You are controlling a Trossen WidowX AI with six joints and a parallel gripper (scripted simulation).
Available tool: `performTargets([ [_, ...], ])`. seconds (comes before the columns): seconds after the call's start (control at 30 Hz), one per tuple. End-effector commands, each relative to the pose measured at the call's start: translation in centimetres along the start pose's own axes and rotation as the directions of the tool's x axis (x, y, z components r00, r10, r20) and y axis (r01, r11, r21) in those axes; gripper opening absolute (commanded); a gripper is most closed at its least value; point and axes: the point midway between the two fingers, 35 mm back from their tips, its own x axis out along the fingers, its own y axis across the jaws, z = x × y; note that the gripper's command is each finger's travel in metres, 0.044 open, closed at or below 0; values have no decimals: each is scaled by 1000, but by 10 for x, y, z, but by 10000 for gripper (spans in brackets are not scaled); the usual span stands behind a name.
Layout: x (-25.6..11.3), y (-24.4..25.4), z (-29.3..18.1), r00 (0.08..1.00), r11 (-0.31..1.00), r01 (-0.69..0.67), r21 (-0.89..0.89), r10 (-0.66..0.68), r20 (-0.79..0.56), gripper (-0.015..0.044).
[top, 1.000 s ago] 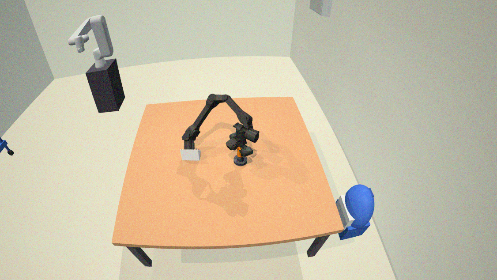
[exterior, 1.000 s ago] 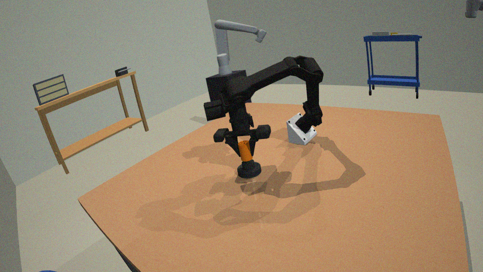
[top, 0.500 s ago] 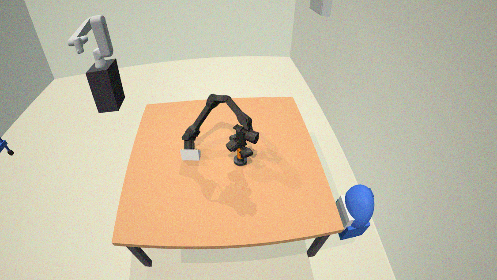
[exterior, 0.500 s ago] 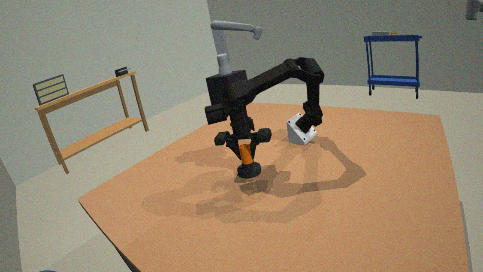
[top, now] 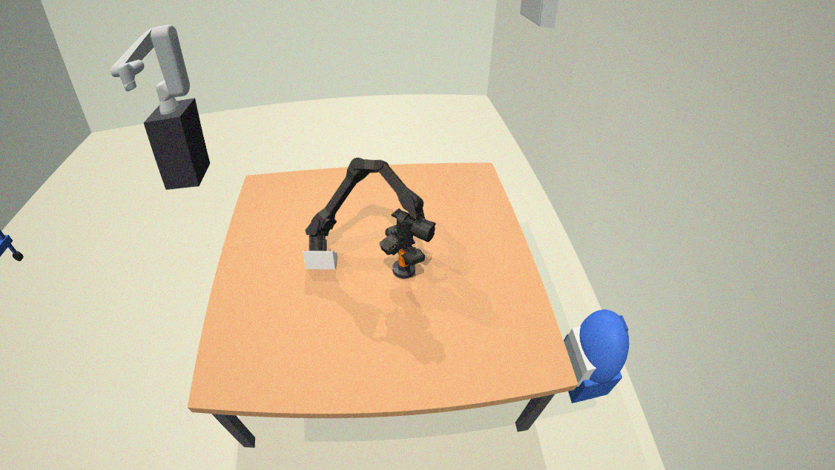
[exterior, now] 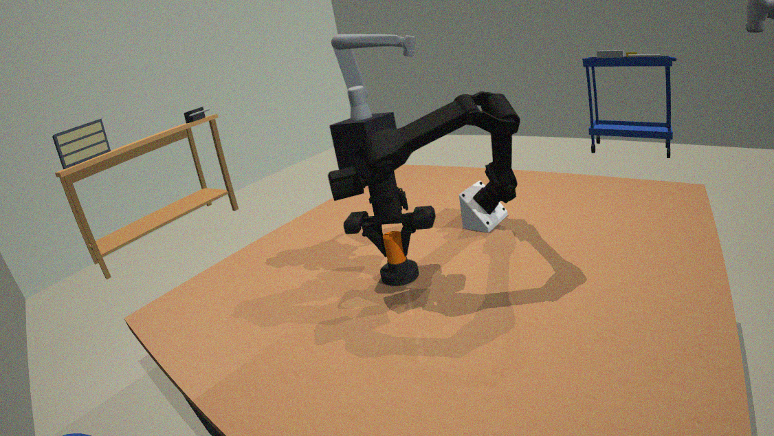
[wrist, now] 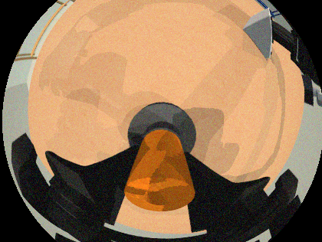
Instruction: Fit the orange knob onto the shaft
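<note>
The orange knob [top: 402, 258] [exterior: 394, 249] [wrist: 161, 168] stands over the round dark pedestal [top: 399, 274] [exterior: 399, 276] [wrist: 147, 118]. Its lower end meets the raised dark collar at the pedestal's middle, with little or no gap showing in the exterior view. The D-shaped shaft is hidden under and inside the knob, so its flat side does not show. My gripper [top: 403, 261] [exterior: 396, 254] [wrist: 161, 153] points down and is shut on the knob, one black finger on each side. The knob looks centred on the pedestal in the wrist view.
The white wedge-shaped mount [top: 319, 260] [exterior: 469, 216] [wrist: 259, 32] of my arm stands on the table [top: 262, 350] [exterior: 595, 324]. A grey arm [top: 173, 64] on a black block, a wooden bench [exterior: 162, 224] and a blue cart [exterior: 630, 130] stand away from the table.
</note>
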Motion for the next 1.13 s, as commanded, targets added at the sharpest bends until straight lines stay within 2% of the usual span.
performTargets([
  [0.0, -1, 0, 0, 1000, 1000, 0, 1, 0, -1, 210],
  [0.3, -1, 0, 0, 1000, 1000, 0, 1, 0, -1, 440],
  [0.57, -3, 1, 0, 1000, 1000, -1, 0, 1, -1, 440],
  [0.83, -94, 1, 1, 1000, 1000, -3, 2, 3, 2, 440],
  [1.1, -96, 3, -1, 1000, 1000, -3, 2, 3, 1, 440],
])
